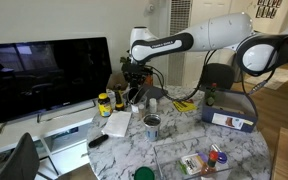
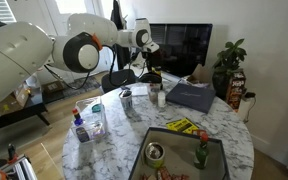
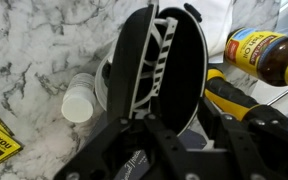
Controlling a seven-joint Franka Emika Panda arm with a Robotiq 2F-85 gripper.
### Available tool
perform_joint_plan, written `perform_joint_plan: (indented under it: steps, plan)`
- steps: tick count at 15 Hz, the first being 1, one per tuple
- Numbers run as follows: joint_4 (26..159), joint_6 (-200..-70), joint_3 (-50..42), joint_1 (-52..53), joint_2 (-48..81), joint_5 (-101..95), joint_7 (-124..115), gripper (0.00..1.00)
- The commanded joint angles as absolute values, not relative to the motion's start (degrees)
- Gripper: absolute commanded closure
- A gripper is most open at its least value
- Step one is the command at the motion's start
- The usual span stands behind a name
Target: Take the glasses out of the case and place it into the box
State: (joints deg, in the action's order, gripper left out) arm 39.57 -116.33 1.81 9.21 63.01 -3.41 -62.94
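Note:
In the wrist view an open black glasses case [image 3: 169,60] stands in a clear cup on the marble table. Glasses with a white-patterned frame [image 3: 152,62] sit along its inner left side. My gripper [image 3: 174,135] is part open at the case, with one finger on each side of its near end. In both exterior views the gripper [image 1: 136,85] [image 2: 150,75] hangs low over the table's far edge, near the TV. The blue-grey box [image 1: 228,119] [image 2: 189,97] with raised walls stands apart from the gripper on the table.
Beside the case are a small white bottle [image 3: 77,100], an amber bottle with a yellow label [image 3: 269,55] and a yellow-and-black tool [image 3: 234,95]. A metal cup [image 1: 152,123], a clear bin of colourful items [image 1: 204,160] and a TV [image 1: 44,75] also show.

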Motion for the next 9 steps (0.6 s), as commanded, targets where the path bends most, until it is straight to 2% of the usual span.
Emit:
perform_joint_plan:
  steps: [1, 3, 6, 7, 9]
  plan:
    - [35.70, -112.84, 2.49, 8.90, 65.23, -2.66, -62.37, 0.51]
    - [35.61, -111.55, 2.36, 8.71, 65.15, -2.67, -62.70, 0.46]
    - [35.60, -109.87, 2.38, 8.10, 65.02, -2.41, -63.09, 0.49]
    - [35.56, -109.31, 2.34, 8.04, 65.11, -2.44, -63.18, 0.57]
    - [35.46, -108.08, 2.43, 8.23, 65.52, -2.52, -63.01, 0.62]
